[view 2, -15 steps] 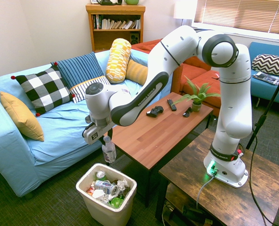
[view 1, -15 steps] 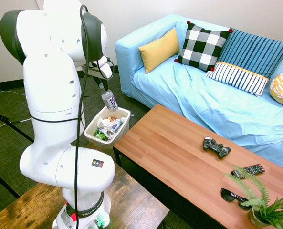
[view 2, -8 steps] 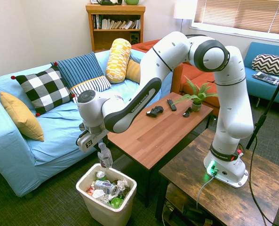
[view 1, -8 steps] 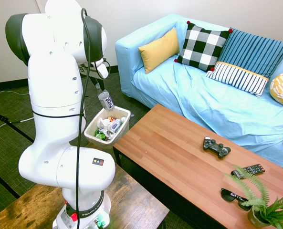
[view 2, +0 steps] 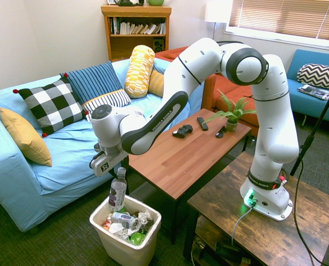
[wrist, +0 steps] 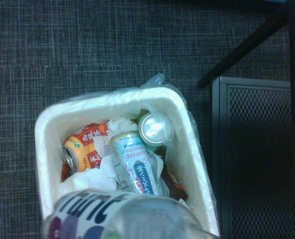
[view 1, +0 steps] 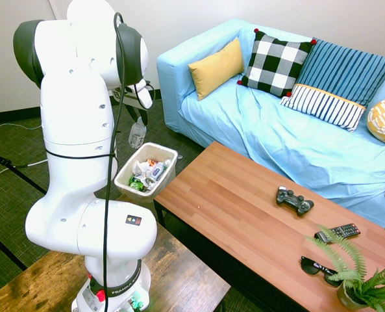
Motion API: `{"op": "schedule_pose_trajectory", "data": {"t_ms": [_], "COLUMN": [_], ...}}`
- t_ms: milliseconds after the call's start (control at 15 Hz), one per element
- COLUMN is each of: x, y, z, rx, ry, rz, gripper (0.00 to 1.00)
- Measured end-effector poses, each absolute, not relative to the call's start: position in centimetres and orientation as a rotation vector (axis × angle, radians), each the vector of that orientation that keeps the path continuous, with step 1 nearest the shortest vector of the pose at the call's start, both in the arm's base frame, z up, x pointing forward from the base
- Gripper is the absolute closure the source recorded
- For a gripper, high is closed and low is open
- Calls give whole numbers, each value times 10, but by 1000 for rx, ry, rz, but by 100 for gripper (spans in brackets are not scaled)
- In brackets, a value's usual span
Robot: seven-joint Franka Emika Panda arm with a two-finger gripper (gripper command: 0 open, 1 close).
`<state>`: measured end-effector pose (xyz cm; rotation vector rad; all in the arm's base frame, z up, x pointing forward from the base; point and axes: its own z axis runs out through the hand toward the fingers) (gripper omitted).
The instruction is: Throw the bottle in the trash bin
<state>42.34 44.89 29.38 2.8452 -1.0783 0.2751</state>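
Your gripper (view 2: pixel 113 164) hangs over the trash bin (view 2: pixel 148 235); both outside cameras show the bottle below it, but whether it grips or has let go, you cannot tell from either. The bottle (view 2: pixel 117 190) stands upright, cap up, at 6 o'clock from it. Its base is level with the bin's rim, on the side toward the sofa (view 2: pixel 70 149), which looks like a placement chosen so it falls inside. The wrist view shows the bin's contents: the bottle's printed label (wrist: pixel 122 216) blurred up close, beyond it a crumpled jasmine-tea bottle (wrist: pixel 132 164) and a can (wrist: pixel 152 128). The first exterior view sets the bottle (view 1: pixel 137 132) at 11 o'clock of the bin (view 1: pixel 124 174).
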Motion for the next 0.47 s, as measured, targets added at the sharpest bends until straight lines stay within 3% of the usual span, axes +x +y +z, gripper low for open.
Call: {"op": "schedule_pose_trajectory", "data": {"t_ms": [467], "x": [425], "y": [448], "z": [295], "rx": [2849], "ry": [-1091], "rz": [261], "gripper": [0]}}
